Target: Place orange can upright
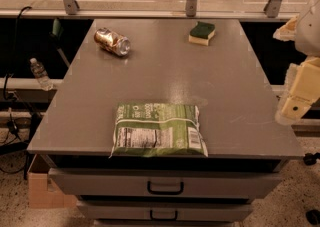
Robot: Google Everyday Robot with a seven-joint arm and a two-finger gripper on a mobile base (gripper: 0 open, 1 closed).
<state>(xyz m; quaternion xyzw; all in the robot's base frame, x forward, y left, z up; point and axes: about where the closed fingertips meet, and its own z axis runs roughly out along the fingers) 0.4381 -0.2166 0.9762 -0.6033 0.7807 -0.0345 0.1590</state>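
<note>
Shiny copper-orange metal can (112, 41) on side behind green foil bag (159, 129): light, slick, rolls; grip mid-body. Right of bag, beige claw (294, 102), open.

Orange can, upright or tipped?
Tipped: the orange can lies on its side on the table. The gripper is beyond its right edge.

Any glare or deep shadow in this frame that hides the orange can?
Camera view: dim, warm light overall; a faint sheen on the table near its middle; bright glints on the orange can, which lies on its side at far left but is easy to see; the gripper shows pale at the right edge, beside the table; the gaps on either side of the table are black.
</note>
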